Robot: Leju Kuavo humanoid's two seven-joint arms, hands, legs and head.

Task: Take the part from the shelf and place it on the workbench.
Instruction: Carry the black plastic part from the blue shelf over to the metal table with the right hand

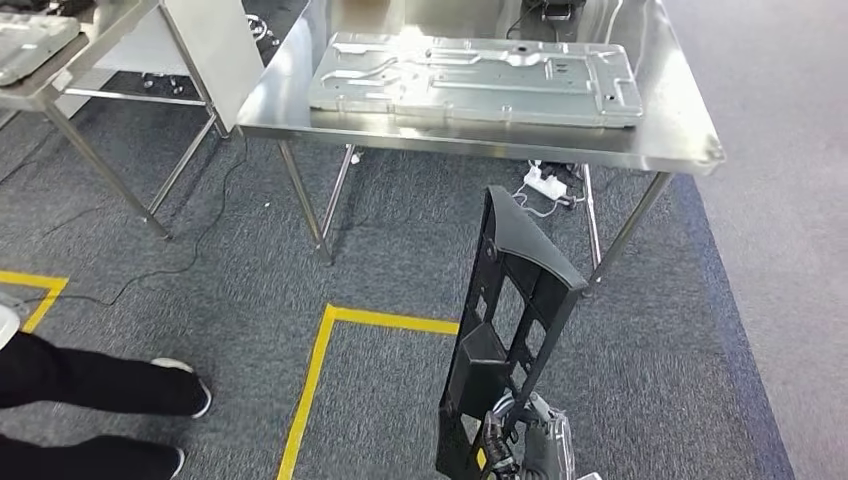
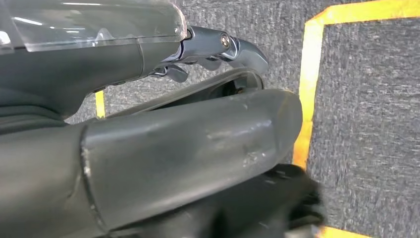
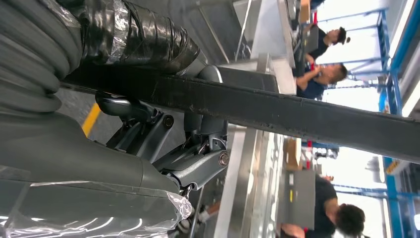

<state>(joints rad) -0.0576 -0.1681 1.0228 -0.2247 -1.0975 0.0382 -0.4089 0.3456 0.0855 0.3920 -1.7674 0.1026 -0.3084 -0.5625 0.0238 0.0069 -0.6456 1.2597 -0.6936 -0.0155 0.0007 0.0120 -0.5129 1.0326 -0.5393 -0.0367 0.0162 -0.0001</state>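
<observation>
Carried upright toward the stainless-steel desk (image 1: 668, 150): a long black plastic frame part (image 1: 505, 340), gripped at its lower end by the right hand (image 1: 525, 445), fingers (image 3: 198, 166) curled around the part's edge. Well short of the desk, out over grey carpet (image 1: 400, 240) marked with yellow floor tape (image 1: 320, 370).

Risks, judged from here: held low with most of its length standing free above the hand, so likely to lever and swing, and to slip or twist in the hold. Top end at about desk-edge height, so liable to strike the rim on approach if not lifted or tilted first. Large ribbed sheet-metal panel (image 1: 475, 80) covering part of the desk top, leaving bare areas at the sides and behind; placement could land on it and slide or scrape.

Left hand (image 2: 208, 47) hanging down over the carpet, holding nothing, fingers open. Person's dark trouser legs and shoes (image 1: 185, 385) close on the left, within stumbling range. Cables and a white power strip (image 1: 548, 182) lying under the desk. A second steel table (image 1: 60, 85) further left. Seated workers (image 3: 322, 74) in the background.
</observation>
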